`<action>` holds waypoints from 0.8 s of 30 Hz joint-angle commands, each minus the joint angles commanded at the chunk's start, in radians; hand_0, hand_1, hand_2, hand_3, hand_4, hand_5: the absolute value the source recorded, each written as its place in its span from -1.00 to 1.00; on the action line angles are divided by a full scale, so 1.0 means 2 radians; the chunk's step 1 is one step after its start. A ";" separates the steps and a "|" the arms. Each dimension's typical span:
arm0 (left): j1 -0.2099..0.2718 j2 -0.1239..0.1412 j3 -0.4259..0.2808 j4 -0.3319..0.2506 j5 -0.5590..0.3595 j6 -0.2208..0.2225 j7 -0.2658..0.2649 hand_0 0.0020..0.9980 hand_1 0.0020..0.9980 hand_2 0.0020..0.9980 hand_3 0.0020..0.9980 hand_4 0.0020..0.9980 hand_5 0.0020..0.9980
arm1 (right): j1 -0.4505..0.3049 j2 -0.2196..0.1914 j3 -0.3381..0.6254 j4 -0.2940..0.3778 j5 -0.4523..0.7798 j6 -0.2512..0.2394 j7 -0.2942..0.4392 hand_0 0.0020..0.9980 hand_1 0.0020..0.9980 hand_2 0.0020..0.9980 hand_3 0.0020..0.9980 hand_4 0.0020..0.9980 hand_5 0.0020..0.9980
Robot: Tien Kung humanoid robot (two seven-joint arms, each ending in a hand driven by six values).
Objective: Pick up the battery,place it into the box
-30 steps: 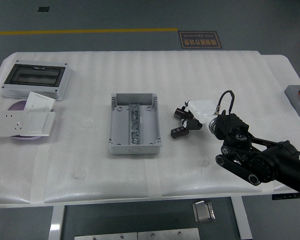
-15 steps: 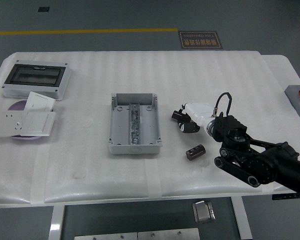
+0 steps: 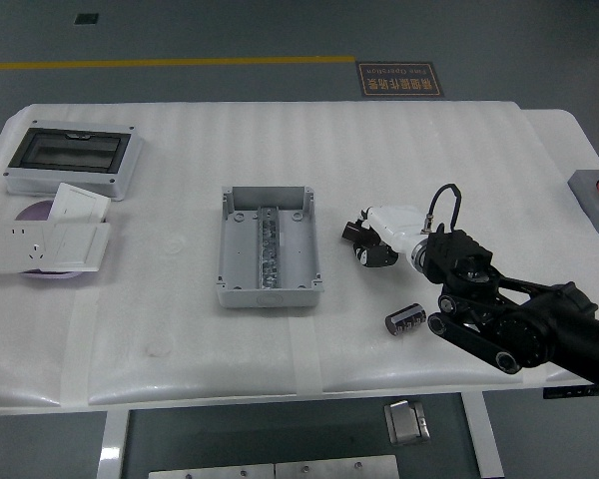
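The battery point(image 3: 404, 321), a small dark cylinder, lies on its side on the white table, near the front right and close against my right forearm. My right hand point(image 3: 367, 242), white-backed with black fingers point(image 3: 353, 232), hovers above and to the left of it, open and holding nothing. The grey open box point(image 3: 229, 251) stands at the table's middle, left of the hand, with a metal rail along its floor. My left arm is out of view.
A grey enclosure with a dark clear lid point(image 3: 70, 160) sits at the far left. In front of it are white socket plates point(image 3: 50, 242) on a purple disc point(image 3: 32, 211). A grey block point(image 3: 597, 198) stands on the table at its right edge.
The battery has rolled away from the fingers, toward the front right, and now rests beside my forearm. The hand has moved slightly toward the front left and holds nothing.
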 joint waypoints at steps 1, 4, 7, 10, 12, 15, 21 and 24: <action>0.000 0.000 0.000 0.000 0.000 0.000 0.000 0.29 0.40 0.29 0.20 0.07 -0.58 | 0.000 0.000 0.000 0.000 0.000 -0.001 0.000 -0.06 -0.40 0.08 0.57 0.30 -0.40; 0.000 0.001 0.001 0.000 -0.001 0.000 0.000 0.29 0.40 0.29 0.20 0.07 -0.58 | 0.000 0.000 -0.001 -0.002 0.001 -0.003 0.001 -0.06 -0.40 0.08 0.57 0.30 -0.40; -0.001 0.001 0.001 0.000 -0.001 0.000 0.000 0.29 0.40 0.28 0.19 0.04 -0.60 | 0.000 0.000 -0.002 -0.002 0.001 -0.005 0.001 -0.06 -0.40 0.10 0.60 0.31 -0.39; -0.001 0.001 0.001 0.000 -0.002 0.001 -0.001 0.29 0.40 0.28 0.19 0.04 -0.60 | 0.000 0.000 -0.002 -0.004 0.001 -0.008 0.002 -0.06 -0.40 0.10 0.60 0.31 -0.39; -0.001 0.001 0.001 0.000 -0.003 0.001 -0.001 0.29 0.40 0.28 0.19 0.03 -0.60 | 0.000 0.000 -0.002 -0.005 0.001 -0.010 0.003 -0.06 -0.40 0.10 0.61 0.28 -0.41; -0.002 0.001 0.001 0.000 -0.005 0.003 -0.003 0.29 0.40 0.28 0.19 0.03 -0.60 | -0.001 0.000 -0.002 -0.006 0.001 -0.015 0.005 -0.06 -0.40 0.10 0.61 0.28 -0.41; -0.003 0.002 0.000 0.000 -0.007 0.007 -0.006 0.29 0.40 0.28 0.19 0.02 -0.60 | -0.001 0.001 -0.003 -0.008 0.001 -0.022 0.008 -0.06 -0.41 0.09 0.60 0.20 -0.44; -0.003 0.002 0.000 0.000 -0.008 0.007 -0.006 0.29 0.40 0.28 0.19 -0.03 -0.65 | -0.002 0.002 -0.006 -0.010 0.001 -0.025 0.008 -0.06 -0.41 0.09 0.57 0.13 -0.48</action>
